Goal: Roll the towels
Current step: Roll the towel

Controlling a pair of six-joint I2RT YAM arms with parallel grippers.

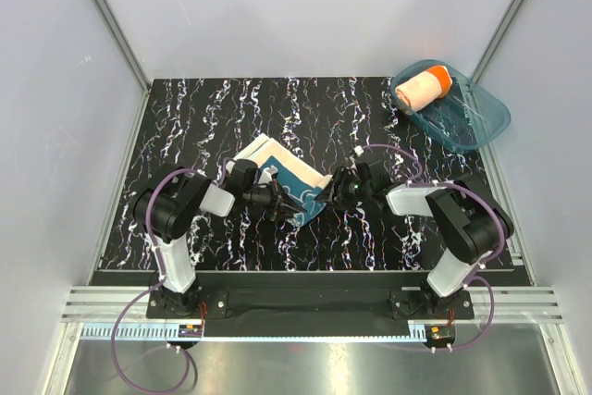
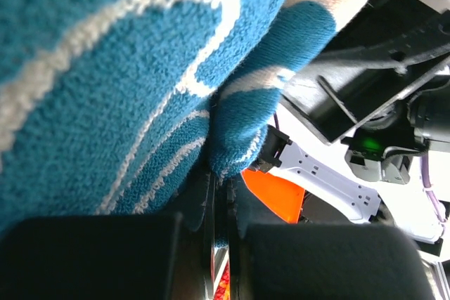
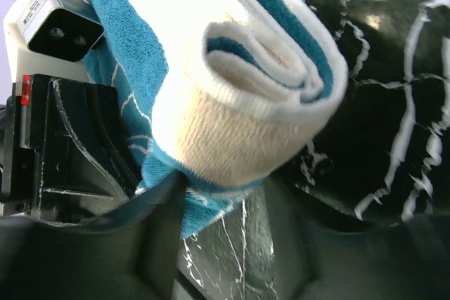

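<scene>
The teal-blue towel (image 1: 277,166) with cream patches lies mid-table, its near-right part wound into a loose roll. My left gripper (image 1: 282,203) is shut on the towel's near edge. In the left wrist view a sliver of teal cloth (image 2: 126,68) is pinched between the closed fingers of that gripper (image 2: 219,187). My right gripper (image 1: 331,193) stands open at the roll's right end. In the right wrist view the cream roll end (image 3: 239,68) sits just above the gap of the gripper (image 3: 239,194), and a teal corner touches the left finger. The orange towel (image 1: 418,90) lies rolled in the tub.
A translucent teal plastic tub (image 1: 472,122) sits at the far right corner of the black marbled table (image 1: 185,127). Grey walls close in the sides and back. The two grippers face each other closely over the towel.
</scene>
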